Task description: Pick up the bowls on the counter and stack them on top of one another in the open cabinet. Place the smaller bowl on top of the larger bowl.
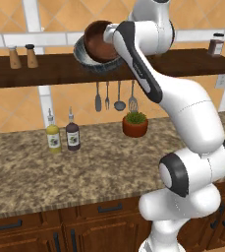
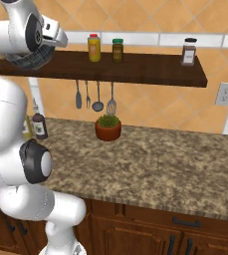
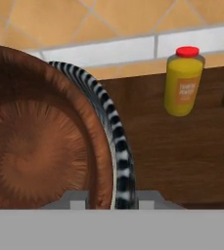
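Hand view: gripper fingers pinch the rim of the brown bowl, which sits tilted inside the grey bowl, also held above the shelf.

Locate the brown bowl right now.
The brown bowl sits tilted in the grey bowl, both held above the shelf, left base view upper centre, right of the shakers.

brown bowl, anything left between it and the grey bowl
Nothing visible does. The brown bowl, tilted in the claw, already sits inside the rim of the grey bowl, which is held with it. The yellow jar stands off to the side, clear of both.
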Available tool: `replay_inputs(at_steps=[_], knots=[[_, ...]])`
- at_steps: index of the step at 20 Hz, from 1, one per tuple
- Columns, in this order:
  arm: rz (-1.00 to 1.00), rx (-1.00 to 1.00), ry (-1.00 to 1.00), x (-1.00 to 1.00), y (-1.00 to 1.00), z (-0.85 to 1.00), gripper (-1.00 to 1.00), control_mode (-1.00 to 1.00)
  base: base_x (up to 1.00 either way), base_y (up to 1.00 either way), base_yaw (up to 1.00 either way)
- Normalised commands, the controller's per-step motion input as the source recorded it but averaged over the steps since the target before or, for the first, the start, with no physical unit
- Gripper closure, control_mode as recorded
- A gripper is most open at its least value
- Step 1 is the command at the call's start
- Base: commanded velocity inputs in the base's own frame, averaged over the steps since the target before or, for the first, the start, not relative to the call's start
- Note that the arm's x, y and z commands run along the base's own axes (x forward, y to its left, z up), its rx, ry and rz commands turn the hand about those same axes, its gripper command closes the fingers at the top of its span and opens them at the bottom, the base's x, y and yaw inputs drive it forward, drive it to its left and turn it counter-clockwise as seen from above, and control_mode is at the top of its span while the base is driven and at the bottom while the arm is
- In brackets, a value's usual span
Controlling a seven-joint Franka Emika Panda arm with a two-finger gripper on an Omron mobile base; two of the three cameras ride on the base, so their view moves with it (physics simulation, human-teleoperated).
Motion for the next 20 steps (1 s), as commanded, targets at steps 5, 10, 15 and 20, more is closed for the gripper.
replay_inputs(at_steps=[5,10,15,20], knots=[[-0.04,0.0,0.0,0.32,-0.02,-0.44,1.0,-1.0,0.0,0.0,0.0],[-0.11,0.0,0.0,0.31,-0.11,-0.18,1.0,-1.0,0.0,0.0,0.0],[-0.11,0.0,0.01,0.58,-0.11,0.0,1.0,-1.0,0.0,0.0,0.0],[-0.08,0.0,0.01,0.5,-0.01,0.0,1.0,-1.0,0.0,0.0,0.0]])
